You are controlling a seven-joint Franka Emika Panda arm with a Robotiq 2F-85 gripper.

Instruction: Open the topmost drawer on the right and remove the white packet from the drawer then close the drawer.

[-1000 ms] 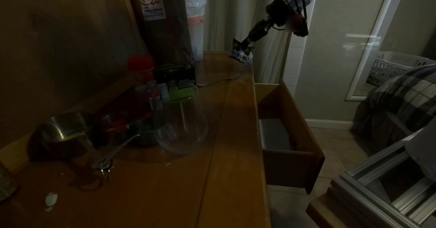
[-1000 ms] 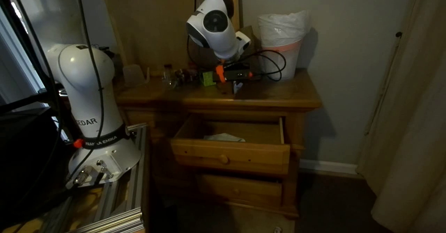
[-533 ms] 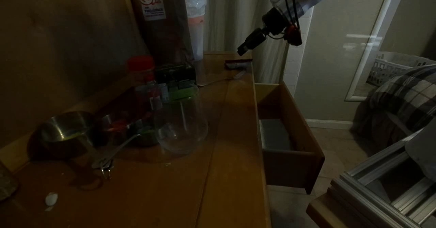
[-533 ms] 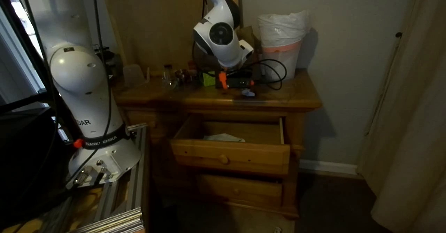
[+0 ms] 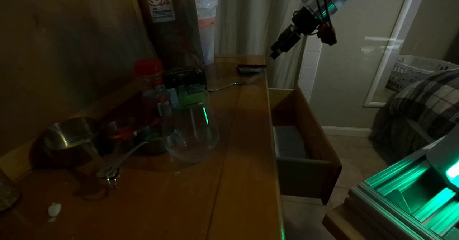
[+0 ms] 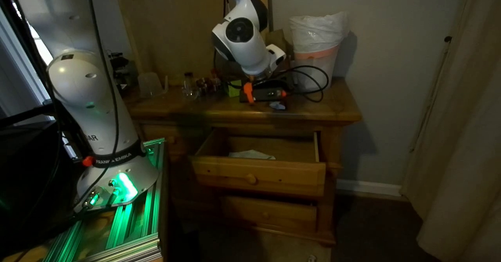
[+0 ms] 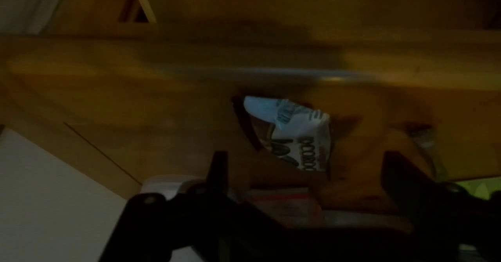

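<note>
Two fingers (image 7: 218, 172) of the gripper (image 7: 304, 156) stand wide apart. In the wrist view we see the white packet (image 7: 299, 132) out past the tips, about midway between them, flat on the surface (image 7: 168, 136) near its front edge. In an exterior view we see the gripper higher up, apart from it. The packet's long way runs almost along that edge, a bit slanted, its dark end toward the bin (image 6: 316, 68) side. Below, the topmost drawer (image 6: 270, 174) sticks out.

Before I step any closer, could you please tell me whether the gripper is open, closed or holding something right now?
Gripper: open, holding nothing; the packet lies apart from it on the dresser top.
</note>
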